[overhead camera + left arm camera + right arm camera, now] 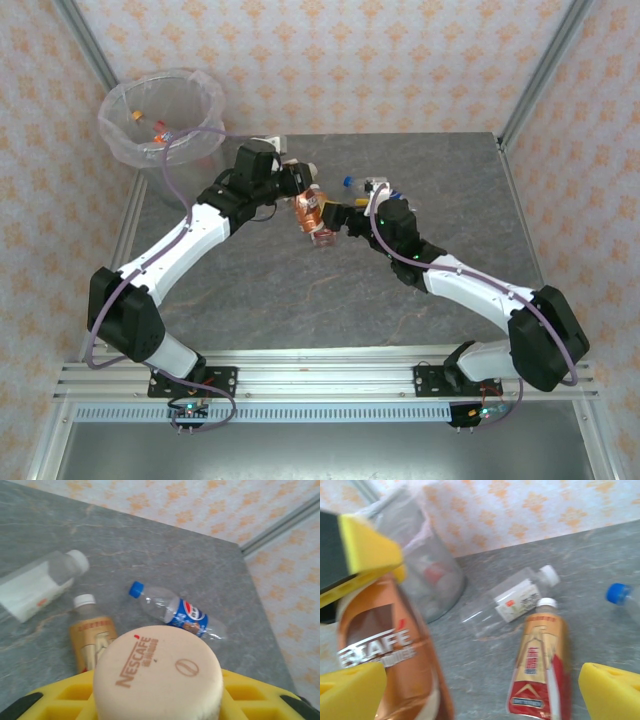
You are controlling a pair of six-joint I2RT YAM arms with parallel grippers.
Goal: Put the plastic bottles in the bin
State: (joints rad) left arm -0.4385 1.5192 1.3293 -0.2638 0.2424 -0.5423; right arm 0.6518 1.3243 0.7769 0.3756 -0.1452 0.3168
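The brown Nescafe bottle [311, 213] is held up above the middle of the table [300, 300]. The left gripper [300, 196] is clamped on it near its cream cap [157, 672]. The long body of the bottle points away from the left wrist, down and toward the right gripper [338, 222]. The right fingers [610, 690] are spread wide apart and nothing is held in them. In the right wrist view the bottle is seen very close to one right finger. Whether it is touched cannot be told.

The bin [212, 110] is found at the far left corner, on the table. It lies to the left of the held bottle and a bit farther back. The left arm is much nearer to it than the right arm. So it is judged that the bottle is best carried by the left arm and swung left until it is over the open top.

Three more are seen lying on the table under the grippers: a white-label bottle [35, 587], a tan bottle [92, 642] and a blue-cap bottle [175, 612].
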